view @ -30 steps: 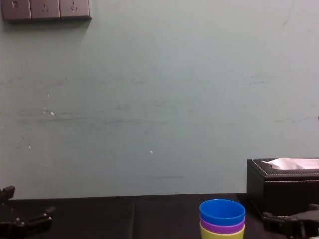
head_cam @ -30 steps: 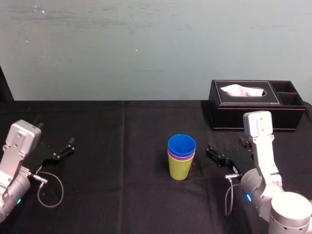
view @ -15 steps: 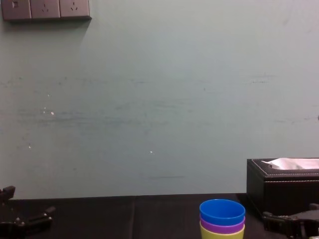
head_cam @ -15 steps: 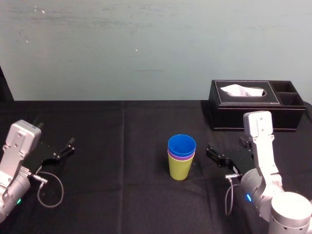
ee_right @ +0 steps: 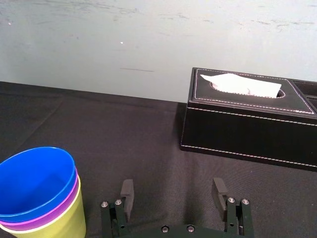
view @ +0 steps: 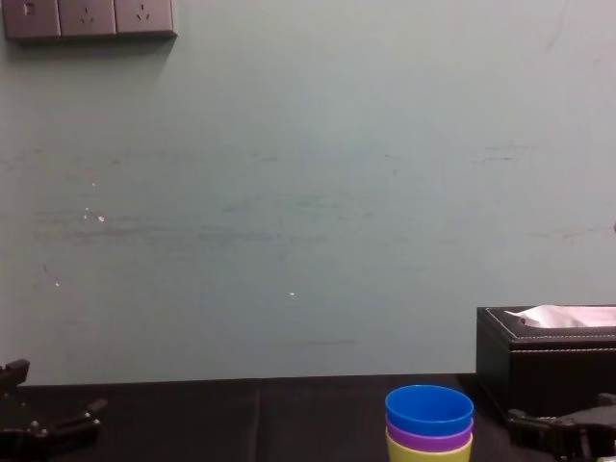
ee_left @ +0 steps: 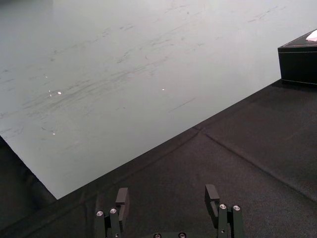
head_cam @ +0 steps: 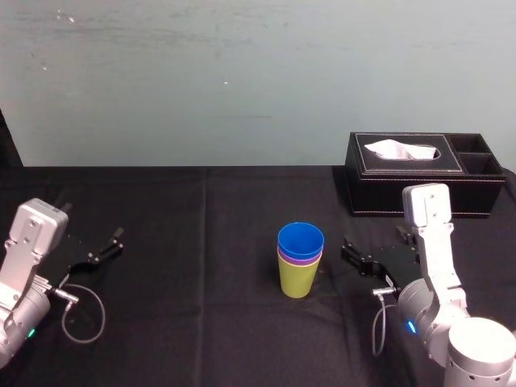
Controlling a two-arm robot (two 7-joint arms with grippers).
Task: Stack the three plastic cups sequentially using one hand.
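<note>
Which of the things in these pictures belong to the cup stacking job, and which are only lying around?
Belong to the job: lime-green cup, purple cup, blue cup, nested in one stack; right gripper, open beside the stack.
Only around: black tissue box, parked left gripper, wall sockets.

The stack of the three plastic cups (head_cam: 300,262) stands upright on the table (head_cam: 201,242), just left of the right gripper (head_cam: 373,239) and apart from it. Within the stack, the innermost cup (head_cam: 301,239) sits in the middle cup (head_cam: 300,260), which sits in the outermost cup (head_cam: 298,280) resting on the table. The tissue box (head_cam: 411,185) sits ahead of the right gripper and slightly to its right, near the table's rear edge; the left gripper (ee_left: 167,191) lies well apart to the left, with the stack between the two grippers and nearer the right one.
</note>
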